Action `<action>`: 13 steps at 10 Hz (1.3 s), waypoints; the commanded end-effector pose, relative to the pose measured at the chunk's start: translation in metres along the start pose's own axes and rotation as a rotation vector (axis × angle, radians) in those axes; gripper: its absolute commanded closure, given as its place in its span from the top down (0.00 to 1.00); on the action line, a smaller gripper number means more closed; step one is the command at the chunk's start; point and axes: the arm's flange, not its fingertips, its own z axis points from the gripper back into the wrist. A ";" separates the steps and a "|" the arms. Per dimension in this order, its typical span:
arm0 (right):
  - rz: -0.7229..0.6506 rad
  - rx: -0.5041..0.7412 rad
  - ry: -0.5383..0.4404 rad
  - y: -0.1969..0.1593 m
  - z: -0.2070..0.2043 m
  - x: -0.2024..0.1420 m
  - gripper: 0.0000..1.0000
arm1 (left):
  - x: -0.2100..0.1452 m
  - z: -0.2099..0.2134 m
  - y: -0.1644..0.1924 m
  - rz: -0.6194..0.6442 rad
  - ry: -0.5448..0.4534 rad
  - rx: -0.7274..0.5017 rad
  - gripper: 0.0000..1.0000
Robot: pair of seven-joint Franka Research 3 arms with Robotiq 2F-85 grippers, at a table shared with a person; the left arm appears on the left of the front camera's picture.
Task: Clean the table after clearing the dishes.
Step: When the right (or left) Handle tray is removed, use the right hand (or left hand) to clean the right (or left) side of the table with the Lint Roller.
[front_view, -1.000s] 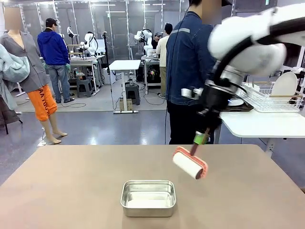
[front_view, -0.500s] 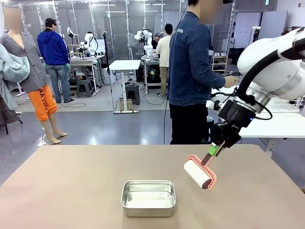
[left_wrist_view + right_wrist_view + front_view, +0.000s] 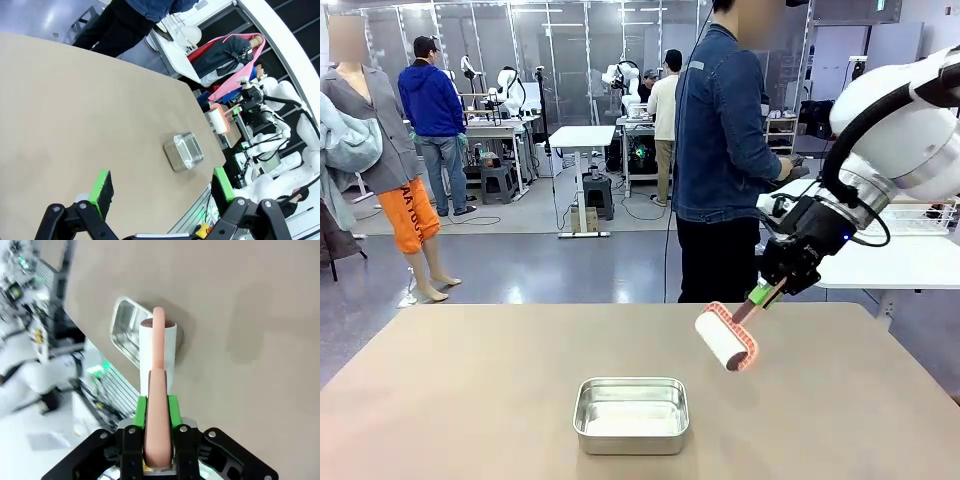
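The table [image 3: 470, 400] is a wide beige-brown top, also seen in the left wrist view [image 3: 75, 110] and the right wrist view [image 3: 240, 300]. My right gripper [image 3: 767, 290] is shut on the pink handle of a lint roller [image 3: 725, 340]. The white roll hangs low over the table's right half, and I cannot tell whether it touches. In the right wrist view my right gripper [image 3: 157, 412] clamps the handle with the lint roller [image 3: 157, 352] pointing away. My left gripper [image 3: 162, 186] stands open over the table with nothing between its fingers. The dishes are on the white side table.
A small steel pan [image 3: 631, 415] sits near the table's front middle, left of the roller; it also shows from both wrists [image 3: 184, 151] [image 3: 125, 335]. A person in a denim jacket [image 3: 720, 150] stands at the far edge, turned to a white side table [image 3: 880, 262].
My right arm swung out to the right, then drew the lint roller back a little to the left and upward. The person has turned towards the side table.
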 end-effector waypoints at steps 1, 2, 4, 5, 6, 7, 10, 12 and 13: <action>-0.118 0.106 -0.138 -0.036 -0.010 0.018 0.21 | 0.000 0.002 0.000 -0.001 -0.002 0.005 1.00; -0.159 0.146 -0.133 -0.052 -0.016 0.022 0.21 | 0.000 0.002 0.000 -0.001 -0.002 0.005 1.00; -0.253 0.197 -0.127 -0.081 -0.037 0.035 0.21 | 0.000 0.002 0.000 -0.001 -0.002 0.005 1.00; -0.266 0.212 -0.121 -0.092 -0.051 0.036 0.21 | 0.000 0.002 0.000 -0.001 -0.002 0.005 1.00; -0.262 0.203 -0.127 -0.099 -0.060 0.035 0.21 | 0.000 0.002 0.000 -0.001 -0.002 0.005 1.00; -0.277 0.189 -0.136 -0.106 -0.068 0.035 0.21 | 0.000 0.002 0.000 -0.001 -0.002 0.005 1.00; -0.284 0.202 -0.164 -0.128 -0.089 0.036 0.21 | 0.000 0.002 0.000 -0.001 -0.002 0.005 1.00; -0.293 0.183 -0.180 -0.145 -0.099 0.036 0.21 | 0.000 0.002 0.000 -0.001 -0.002 0.005 1.00; -0.305 0.189 -0.165 -0.149 -0.103 0.034 0.21 | 0.000 0.002 0.000 -0.001 -0.002 0.005 1.00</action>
